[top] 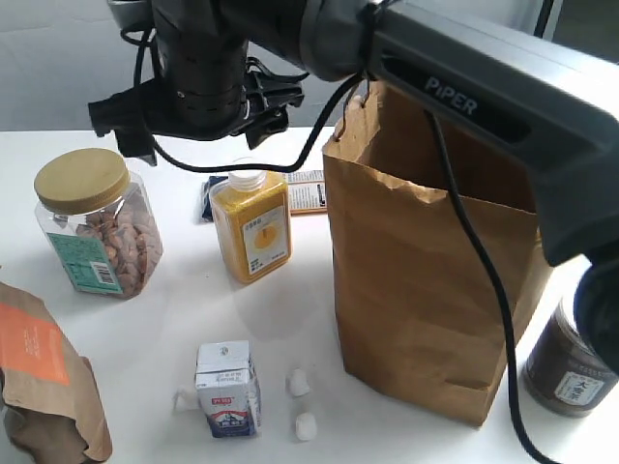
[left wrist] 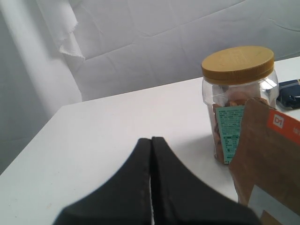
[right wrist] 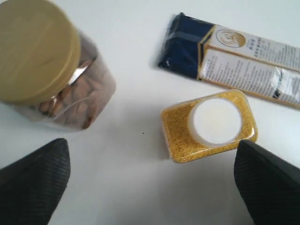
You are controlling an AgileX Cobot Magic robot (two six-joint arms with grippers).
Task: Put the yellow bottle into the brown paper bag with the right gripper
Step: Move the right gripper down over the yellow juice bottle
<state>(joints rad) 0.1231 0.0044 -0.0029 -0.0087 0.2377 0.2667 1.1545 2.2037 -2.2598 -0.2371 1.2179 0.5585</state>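
Observation:
The yellow bottle (top: 251, 227) stands upright on the white table, white cap on top, left of the brown paper bag (top: 426, 280), which stands open-topped. My right gripper (top: 198, 121) hangs above and slightly left of the bottle, on the grey arm reaching across over the bag. In the right wrist view the bottle (right wrist: 208, 124) shows from above. The right gripper (right wrist: 152, 187) is open, its fingers (right wrist: 269, 183) wide apart, with nothing between them; the bottle lies just beyond one fingertip. My left gripper (left wrist: 151, 159) is shut and empty, well above the table.
A nut jar with a gold lid (top: 97, 222) stands left of the bottle. A blue and white packet (top: 308, 190) lies behind it. A brown pouch with an orange label (top: 39, 377), a small carton (top: 227, 389), white lumps (top: 300, 383) and a dark jar (top: 571, 372) sit near the front.

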